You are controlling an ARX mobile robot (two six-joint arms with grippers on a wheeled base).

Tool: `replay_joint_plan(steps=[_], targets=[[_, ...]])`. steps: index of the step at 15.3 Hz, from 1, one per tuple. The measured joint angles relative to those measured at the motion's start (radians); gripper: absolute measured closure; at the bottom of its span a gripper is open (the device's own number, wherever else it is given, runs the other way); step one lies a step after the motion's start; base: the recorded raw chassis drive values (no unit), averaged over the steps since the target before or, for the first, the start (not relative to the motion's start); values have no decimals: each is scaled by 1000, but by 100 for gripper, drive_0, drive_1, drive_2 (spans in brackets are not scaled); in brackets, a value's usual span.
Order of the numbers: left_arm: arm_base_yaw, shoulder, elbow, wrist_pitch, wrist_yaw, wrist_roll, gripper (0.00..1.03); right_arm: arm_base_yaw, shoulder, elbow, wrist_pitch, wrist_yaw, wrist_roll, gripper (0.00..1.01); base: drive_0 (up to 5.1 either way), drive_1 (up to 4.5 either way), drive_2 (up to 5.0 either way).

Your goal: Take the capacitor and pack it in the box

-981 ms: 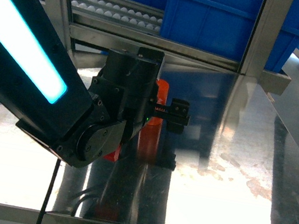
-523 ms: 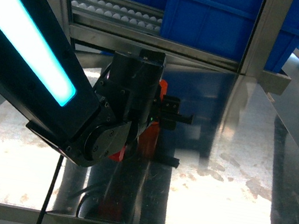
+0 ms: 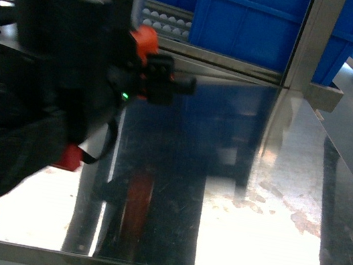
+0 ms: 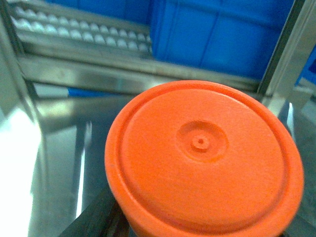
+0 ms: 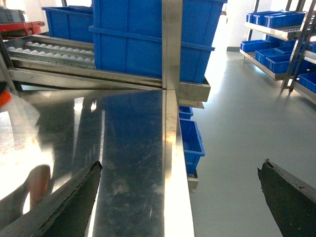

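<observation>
Carrying the orange capacitor point(image 3: 144, 39), the left gripper point(image 3: 161, 80) is hovering above the steel table point(image 3: 265, 207). Filling its wrist view, the capacitor's cap point(image 4: 202, 158) is sitting clamped. Right fingers point(image 5: 64, 202) are spread wide. Next: finding the box.

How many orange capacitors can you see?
1. The orange capacitor is held up by the left end effector, above the steel table. Others may be hidden behind the arm.
</observation>
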State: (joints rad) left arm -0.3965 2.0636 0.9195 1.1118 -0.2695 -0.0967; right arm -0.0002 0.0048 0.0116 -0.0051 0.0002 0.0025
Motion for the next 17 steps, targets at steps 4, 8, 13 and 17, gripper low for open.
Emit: replay_joint_plan(steps=[4, 8, 13, 17], targets=[[27, -106, -111, 75, 3, 25, 58, 0, 0, 0, 0, 0, 0, 3, 0, 0, 0], [79, -267, -276, 92, 20, 26, 58, 0, 0, 0, 0, 0, 0, 3, 0, 0, 0], [203, -1009, -691, -132, 163, 19, 58, 0, 0, 0, 0, 0, 0, 3, 0, 0, 0], [399, -1460, -867, -573, 267, 80, 58, 0, 0, 0, 0, 0, 0, 3, 0, 0, 0]])
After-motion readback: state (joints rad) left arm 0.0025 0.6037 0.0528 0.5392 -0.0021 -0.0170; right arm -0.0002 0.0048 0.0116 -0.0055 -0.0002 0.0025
